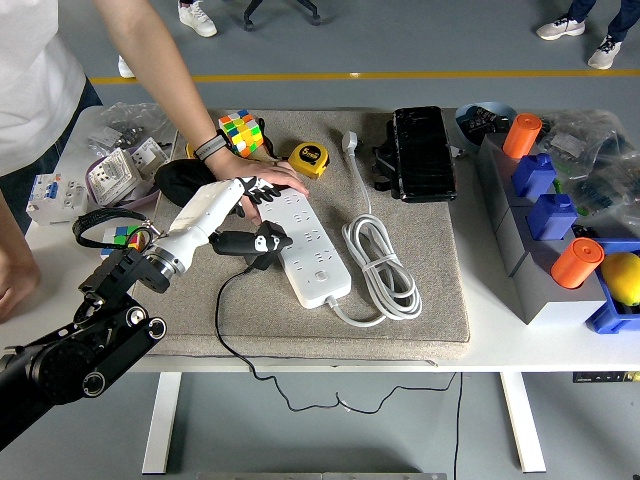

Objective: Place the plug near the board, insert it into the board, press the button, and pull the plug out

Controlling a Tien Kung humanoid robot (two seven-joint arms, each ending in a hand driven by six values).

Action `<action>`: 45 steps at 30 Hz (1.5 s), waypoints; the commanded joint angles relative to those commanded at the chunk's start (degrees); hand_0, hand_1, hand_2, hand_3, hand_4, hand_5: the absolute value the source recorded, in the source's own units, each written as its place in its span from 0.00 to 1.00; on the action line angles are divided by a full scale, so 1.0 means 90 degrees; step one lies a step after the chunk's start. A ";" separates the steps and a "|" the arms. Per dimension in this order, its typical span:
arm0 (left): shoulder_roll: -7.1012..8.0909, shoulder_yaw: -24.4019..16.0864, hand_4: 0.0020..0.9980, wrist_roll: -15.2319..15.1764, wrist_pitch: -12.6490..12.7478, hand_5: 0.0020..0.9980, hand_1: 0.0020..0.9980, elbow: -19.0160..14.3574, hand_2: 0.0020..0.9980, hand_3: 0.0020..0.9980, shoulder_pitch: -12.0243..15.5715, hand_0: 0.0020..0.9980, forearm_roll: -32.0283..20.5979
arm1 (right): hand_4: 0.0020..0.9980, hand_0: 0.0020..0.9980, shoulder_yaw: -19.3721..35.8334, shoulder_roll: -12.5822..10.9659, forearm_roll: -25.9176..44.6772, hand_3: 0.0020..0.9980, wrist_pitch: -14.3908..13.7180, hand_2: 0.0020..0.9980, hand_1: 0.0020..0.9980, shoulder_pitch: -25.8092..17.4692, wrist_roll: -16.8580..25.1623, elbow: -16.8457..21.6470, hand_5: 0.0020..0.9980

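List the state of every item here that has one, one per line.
Left hand: fingers open, above the strip, holding nothing.
Black plug: lying at the strip's left edge, not inserted, cable trailing off the table.
White power strip: flat on the mat, held at its far end by a person's hand.
Strip's own cord: coiled, its plug unplugged.
Tape measure: retracted.
Rubik's cube: scrambled.
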 joint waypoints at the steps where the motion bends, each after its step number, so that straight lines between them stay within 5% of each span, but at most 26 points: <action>1: 0.0023 0.0001 1.00 -0.0101 0.0036 0.71 0.66 -0.0034 0.70 0.71 0.0054 0.51 -0.0175 | 0.78 0.60 -0.0002 0.0000 0.0001 0.50 0.0000 0.60 0.66 -0.0002 0.0002 -0.0002 0.51; 3: 0.0047 -0.0002 1.00 -0.0258 0.0088 0.71 0.66 -0.0073 0.70 0.71 0.0161 0.51 -0.0536 | 0.78 0.60 -0.0009 -0.0002 0.0007 0.50 -0.0001 0.60 0.66 -0.0008 0.0011 -0.0005 0.51; 4: 0.0049 -0.0007 0.72 -0.0323 0.0091 0.86 0.75 -0.0077 0.77 0.78 0.0208 0.70 -0.0719 | 0.78 0.60 -0.0015 -0.0002 0.0007 0.50 -0.0002 0.60 0.66 -0.0010 0.0014 -0.0007 0.51; 9: 0.0019 -0.0022 0.72 -0.0666 0.0093 0.86 0.75 -0.0062 0.77 0.78 0.0430 0.70 -0.1515 | 0.78 0.60 -0.0043 0.0004 0.0016 0.50 0.0000 0.60 0.66 -0.0011 0.0029 -0.0011 0.51; 10: 0.0004 -0.0016 0.67 -0.0720 0.0072 0.97 0.84 -0.0057 0.86 0.86 0.0477 0.83 -0.1615 | 0.78 0.60 -0.0048 0.0004 0.0016 0.50 0.0001 0.60 0.66 -0.0008 0.0034 -0.0011 0.51; 30: 0.0132 0.0133 0.68 -0.0468 -0.0080 1.00 0.90 -0.0139 0.90 0.88 0.0840 0.90 -0.0777 | 0.78 0.60 -0.0113 -0.0036 0.0022 0.50 -0.0011 0.60 0.66 0.0018 0.0072 -0.0002 0.50; 45: 0.0161 0.0305 0.69 -0.0281 -0.0101 1.00 0.90 0.0028 0.90 0.87 0.0743 0.89 -0.0649 | 0.78 0.60 -0.0080 -0.0032 0.0021 0.50 -0.0016 0.59 0.66 0.0018 0.0097 0.0001 0.50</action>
